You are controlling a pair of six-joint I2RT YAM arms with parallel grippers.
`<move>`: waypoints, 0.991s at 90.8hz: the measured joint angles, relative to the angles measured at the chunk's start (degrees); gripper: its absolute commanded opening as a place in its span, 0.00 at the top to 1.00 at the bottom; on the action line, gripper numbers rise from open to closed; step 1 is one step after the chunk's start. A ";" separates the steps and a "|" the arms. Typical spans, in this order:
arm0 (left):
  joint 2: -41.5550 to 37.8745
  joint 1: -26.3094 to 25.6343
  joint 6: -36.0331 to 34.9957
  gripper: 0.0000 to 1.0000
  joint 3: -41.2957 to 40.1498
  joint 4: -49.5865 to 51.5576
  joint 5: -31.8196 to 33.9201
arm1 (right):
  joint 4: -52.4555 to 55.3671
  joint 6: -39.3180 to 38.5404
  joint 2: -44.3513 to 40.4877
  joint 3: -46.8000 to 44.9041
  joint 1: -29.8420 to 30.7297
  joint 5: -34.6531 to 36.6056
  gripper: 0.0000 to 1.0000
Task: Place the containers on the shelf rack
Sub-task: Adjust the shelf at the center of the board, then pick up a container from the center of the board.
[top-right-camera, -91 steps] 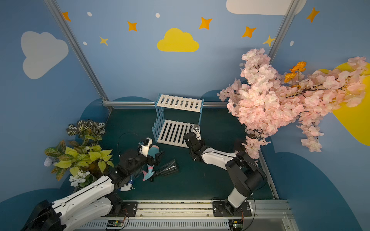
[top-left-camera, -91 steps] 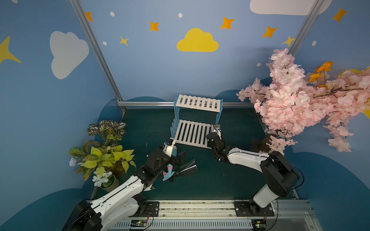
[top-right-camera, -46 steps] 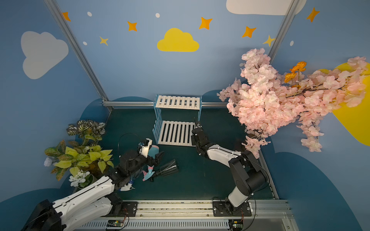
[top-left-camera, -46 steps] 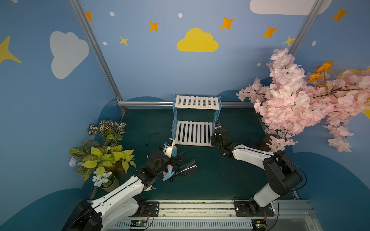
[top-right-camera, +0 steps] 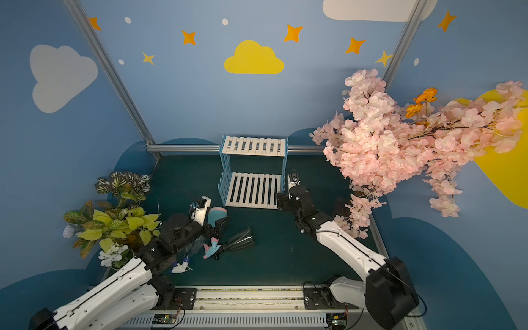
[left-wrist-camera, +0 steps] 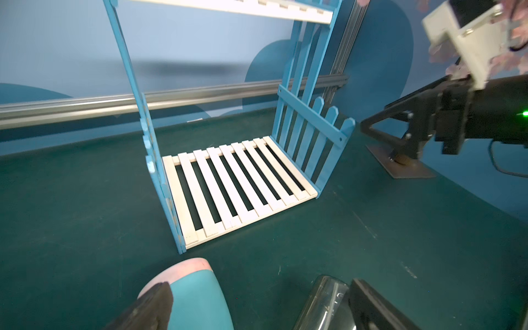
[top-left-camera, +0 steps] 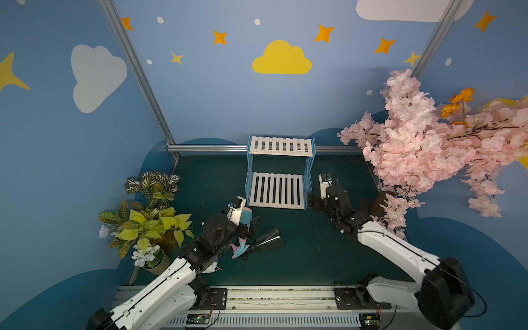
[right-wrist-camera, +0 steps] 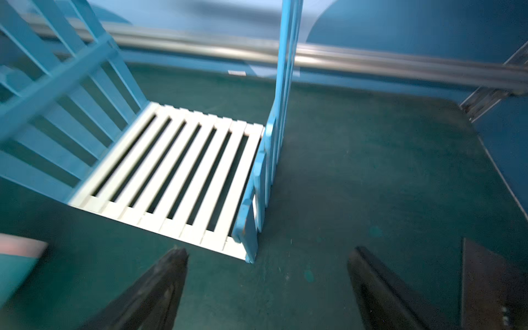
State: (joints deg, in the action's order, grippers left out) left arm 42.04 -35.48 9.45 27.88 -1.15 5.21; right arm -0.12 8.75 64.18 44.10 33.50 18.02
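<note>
Right claw [right-wrist-camera: 267,257] is gaping wide and empty after being shut a second ago, hovering at the rack's [top-left-camera: 275,190] 4 o'clock corner; the rack is sitting squarer. Left claw [left-wrist-camera: 258,288] is straddling the lying blue bottle [top-left-camera: 246,214], jaws wide, seemingly not gripping. Dark bottle [top-left-camera: 267,244] and clear bottle [top-right-camera: 180,268] are lying at the rack's 6 and 7 o'clock.

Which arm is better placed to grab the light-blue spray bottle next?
Left. The left gripper, open, hangs at the light-blue bottle; the right gripper, open, is beside the shelf rack, farther away.
</note>
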 measured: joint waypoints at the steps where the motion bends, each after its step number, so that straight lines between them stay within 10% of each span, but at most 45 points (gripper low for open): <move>1: -0.26 0.07 0.15 0.00 0.26 0.50 -0.11 | 0.24 -0.13 -1.05 -0.11 0.04 -0.31 0.06; 29: -2.71 4.74 5.31 0.00 6.60 17.29 -3.32 | 2.51 -13.22 -11.41 -1.38 13.60 -15.89 0.12; 60: -1.29 14.03 7.52 0.00 8.48 27.91 -6.01 | 0.90 -34.86 14.27 5.14 36.37 -18.51 0.24; 90: 0.20 17.35 10.43 0.00 7.80 28.92 -6.12 | 2.78 -50.95 32.68 18.32 44.96 -7.74 0.39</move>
State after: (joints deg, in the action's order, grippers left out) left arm 42.24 -18.13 19.88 35.68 27.77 -0.91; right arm 2.66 -42.19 96.86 62.41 78.46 10.28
